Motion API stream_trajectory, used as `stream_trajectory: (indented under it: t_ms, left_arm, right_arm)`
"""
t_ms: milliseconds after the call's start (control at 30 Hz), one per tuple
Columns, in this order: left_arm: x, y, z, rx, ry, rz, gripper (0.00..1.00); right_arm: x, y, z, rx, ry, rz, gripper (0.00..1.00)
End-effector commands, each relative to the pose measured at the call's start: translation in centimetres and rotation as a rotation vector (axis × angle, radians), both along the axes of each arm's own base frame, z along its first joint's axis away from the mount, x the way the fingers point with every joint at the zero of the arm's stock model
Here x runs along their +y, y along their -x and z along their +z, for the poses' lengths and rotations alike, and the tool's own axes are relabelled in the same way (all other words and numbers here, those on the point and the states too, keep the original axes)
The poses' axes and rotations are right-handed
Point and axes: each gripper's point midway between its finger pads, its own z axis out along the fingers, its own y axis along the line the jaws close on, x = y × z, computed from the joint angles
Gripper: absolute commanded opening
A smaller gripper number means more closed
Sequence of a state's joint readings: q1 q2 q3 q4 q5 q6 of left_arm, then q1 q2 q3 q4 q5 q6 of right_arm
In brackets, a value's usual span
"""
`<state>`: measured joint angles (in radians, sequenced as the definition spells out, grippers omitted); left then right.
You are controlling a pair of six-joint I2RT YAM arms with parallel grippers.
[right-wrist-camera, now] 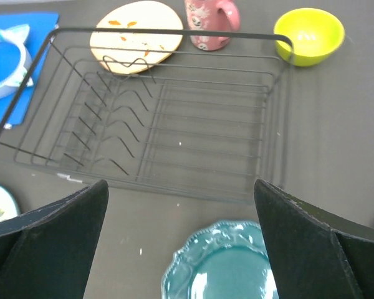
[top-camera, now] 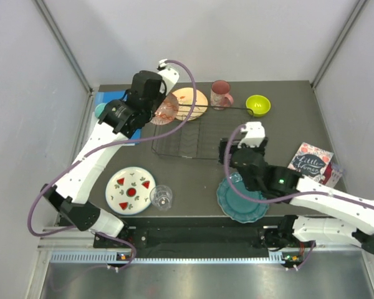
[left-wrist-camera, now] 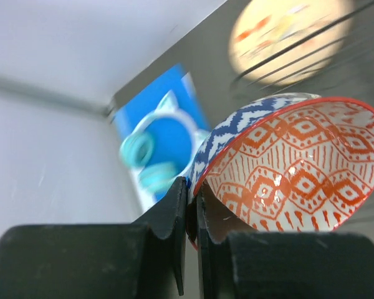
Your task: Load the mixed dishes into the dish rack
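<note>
Red-patterned bowl [left-wrist-camera: 287, 168]: tilted, rim pinched in the nearly closed left end effector [left-wrist-camera: 191, 199], at the far-left corner of the dish rack [top-camera: 187, 134]. Right end effector [right-wrist-camera: 181, 199]: spread wide, empty, over the rack's near edge. Teal scalloped plate [right-wrist-camera: 224, 271]: on tabletop [top-camera: 287, 124], just nearside of rack. Cream floral plate [top-camera: 190, 98], pink mug [top-camera: 220, 94], lime-green bowl [top-camera: 258, 104]: beyond rack's far side.

The printed card [top-camera: 310, 161] reads "Little Women".

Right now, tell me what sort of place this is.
Probably a robot test cell: white walls box in a dark table holding a black wire dish rack, with the left arm and right arm mounted at its near edge.
</note>
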<state>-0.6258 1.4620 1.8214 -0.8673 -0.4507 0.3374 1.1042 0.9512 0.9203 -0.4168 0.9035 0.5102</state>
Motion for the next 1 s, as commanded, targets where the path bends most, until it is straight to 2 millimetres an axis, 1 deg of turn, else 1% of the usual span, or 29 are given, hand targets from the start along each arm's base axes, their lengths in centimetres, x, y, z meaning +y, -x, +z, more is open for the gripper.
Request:
stream_trajectory:
  t_ms: [0, 33, 100, 133, 200, 233, 267, 300, 333, 367, 400, 433, 467, 500, 533, 567, 600, 633, 667, 700, 733, 800, 833, 867, 933, 967]
  left_arm:
    - [4.6, -2.4, -0.7, -0.094, -0.053, 0.285, 0.00]
    - [5.2, -2.5, -0.8, -0.094, -0.047, 0.296, 0.00]
    - [6.0, -2.5, -0.7, -0.101, -0.014, 0.321, 0.00]
    - [6.3, -2.5, -0.6, -0.105, -0.011, 0.338, 0.00]
    - [6.8, -2.4, -0.7, -0.105, -0.007, 0.366, 0.00]
    - [6.9, -2.3, -0.8, -0.105, -0.004, 0.367, 0.00]
    - [7.0, -2.0, -0.7, -0.111, 0.011, 0.373, 0.00]
    - [7.2, -1.8, -1.1, -0.104, 0.008, 0.376, 0.00]
    - [7.4, -1.6, -0.9, -0.108, 0.013, 0.380, 0.00]
    - [7.6, -1.4, -1.1, -0.106, 0.011, 0.385, 0.00]
    - [8.0, -1.3, -1.4, -0.102, 0.001, 0.401, 0.00]
    - [8.3, -1.1, -1.2, -0.109, 0.002, 0.408, 0.00]
    - [8.5, -1.0, -1.4, -0.107, 0.004, 0.418, 0.00]
    - [8.9, -0.9, -1.5, -0.106, 0.002, 0.428, 0.00]
    - [9.3, -0.7, -1.3, -0.111, 0.004, 0.440, 0.00]
    - [9.5, -0.6, -1.3, -0.111, 0.007, 0.449, 0.00]
    - [10.0, -0.5, -1.3, -0.112, 0.009, 0.464, 0.00]
    - [10.4, -0.2, -1.1, -0.118, 0.012, 0.472, 0.00]
    - [10.8, -0.1, -1.0, -0.123, 0.013, 0.484, 0.00]
    - [11.3, 0.0, -1.2, -0.122, 0.007, 0.498, 0.00]
    - [11.7, 0.4, -0.9, -0.133, 0.014, 0.504, 0.00]
    - [12.3, 0.7, -1.4, -0.128, -0.002, 0.518, 0.00]
    - [12.5, 0.9, -1.3, -0.132, 0.001, 0.518, 0.00]
    - [12.5, 1.0, -1.4, -0.128, -0.004, 0.519, 0.00]
    - [12.8, 1.1, -1.3, -0.128, -0.003, 0.526, 0.00]
    - [12.9, 1.2, -1.3, -0.131, -0.003, 0.532, 0.00]
  right_arm:
    - [5.1, -2.1, -0.5, -0.066, 0.049, 0.081, 1.00]
    - [6.5, -2.7, -2.1, -0.045, 0.097, 0.091, 1.00]
    - [8.7, -3.9, -1.6, -0.067, 0.102, 0.123, 1.00]
    - [9.9, -4.6, -3.3, -0.043, 0.142, 0.132, 1.00]
    - [11.8, -6.2, -2.7, -0.046, 0.102, 0.158, 1.00]
    - [12.5, -7.0, -4.0, -0.022, 0.122, 0.159, 1.00]
    - [13.1, -8.1, -3.3, -0.025, 0.093, 0.162, 1.00]
    - [13.6, -8.7, -3.2, -0.027, 0.076, 0.162, 1.00]
    - [14.1, -9.2, -3.8, -0.022, 0.083, 0.162, 1.00]
    - [14.8, -9.7, -2.7, -0.040, 0.063, 0.170, 1.00]
    - [15.4, -10.0, -2.2, -0.056, 0.055, 0.175, 1.00]
    - [16.0, -10.4, -2.7, -0.052, 0.062, 0.178, 1.00]
    - [16.5, -11.0, -1.9, -0.064, 0.048, 0.184, 1.00]
    - [16.9, -11.3, -1.8, -0.065, 0.042, 0.185, 1.00]
    - [17.4, -11.8, -2.7, -0.051, 0.051, 0.189, 1.00]
    - [17.7, -12.4, -2.6, -0.047, 0.038, 0.192, 1.00]
    - [17.9, -12.7, -2.9, -0.033, 0.019, 0.192, 1.00]
    - [18.3, -13.1, -4.2, -0.008, 0.027, 0.198, 1.00]
    - [18.5, -13.6, -4.3, 0.004, 0.014, 0.201, 1.00]
    - [18.7, -13.6, -5.0, 0.023, 0.015, 0.206, 0.99]
    - [19.0, -13.7, -6.1, 0.040, 0.033, 0.209, 1.00]
    - [19.5, -13.6, -6.9, 0.068, 0.050, 0.227, 1.00]
    - [20.1, -13.9, -7.6, 0.084, 0.059, 0.237, 1.00]
    - [20.1, -13.5, -8.9, 0.130, 0.090, 0.249, 1.00]
    - [20.7, -13.5, -10.2, 0.169, 0.107, 0.258, 1.00]
    - [20.7, -13.2, -10.9, 0.193, 0.112, 0.262, 1.00]
